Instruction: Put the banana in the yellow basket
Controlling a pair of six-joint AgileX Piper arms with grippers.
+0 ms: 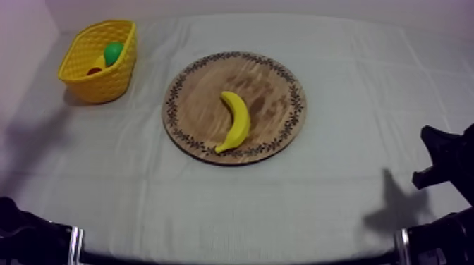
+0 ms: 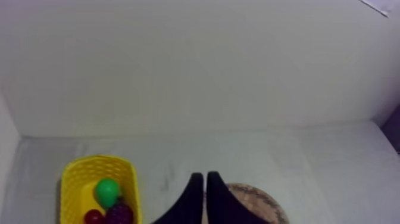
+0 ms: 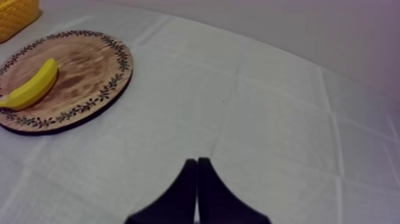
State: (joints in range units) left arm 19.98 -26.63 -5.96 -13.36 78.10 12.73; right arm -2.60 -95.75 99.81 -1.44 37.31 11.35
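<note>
A yellow banana [image 1: 236,120] lies on the round wooden board [image 1: 271,88] in the middle of the table, its curve opening to the left. At the far left stands the yellow basket [image 1: 106,84]. My left gripper [image 2: 205,174] is shut on nothing, its fingers a narrow wedge, pointing between the basket [image 2: 66,190] and the board [image 2: 262,202]. My right gripper [image 3: 197,159] is also shut on nothing, low over bare cloth, well to the right of the board [image 3: 83,59] and the banana [image 3: 33,88]. My right arm [image 1: 444,158] sits at the table's right edge.
Inside the basket lie a green pear [image 2: 107,192], a small red fruit [image 2: 92,215] and a bunch of grapes [image 2: 120,212]. Bare cloth surrounds the board on every side. A pale wall stands behind the table.
</note>
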